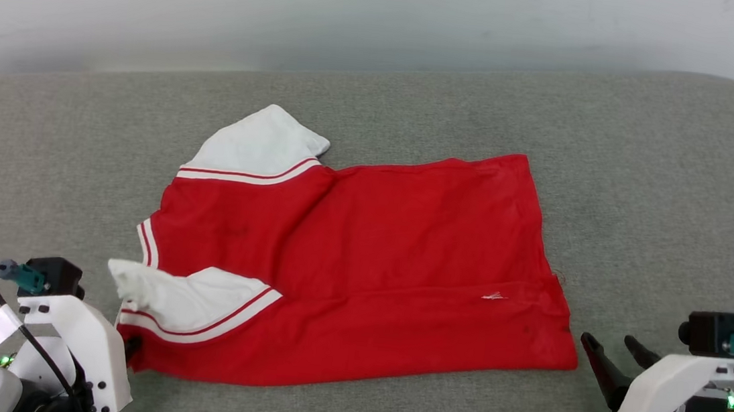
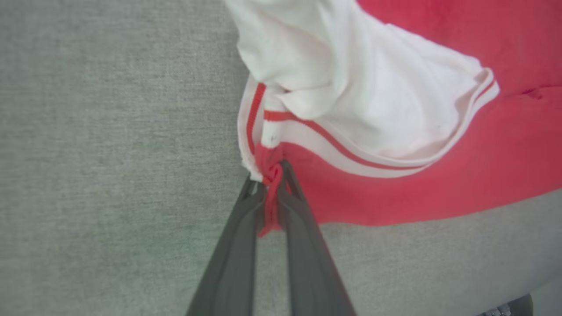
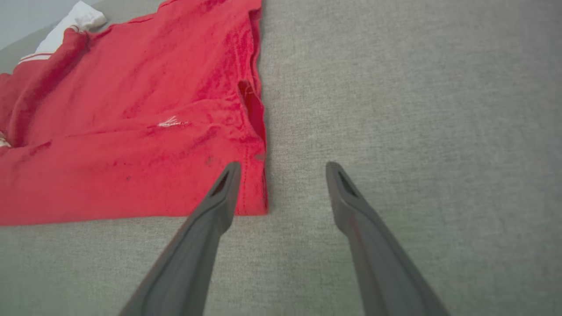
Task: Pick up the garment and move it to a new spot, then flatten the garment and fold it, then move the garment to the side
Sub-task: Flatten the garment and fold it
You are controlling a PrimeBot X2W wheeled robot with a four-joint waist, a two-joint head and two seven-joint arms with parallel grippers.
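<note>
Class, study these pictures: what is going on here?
A red cloth jersey with white sleeves lies spread on a grey fabric surface. The robot's left gripper is shut on the jersey's red corner beside one sleeve. Its right gripper is open at the opposite near corner, gripping nothing.

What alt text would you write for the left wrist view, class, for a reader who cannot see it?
The left gripper is shut on a bunched red edge of the garment, next to its white sleeve with red-striped trim. The garment lies on a grey fabric surface.
</note>
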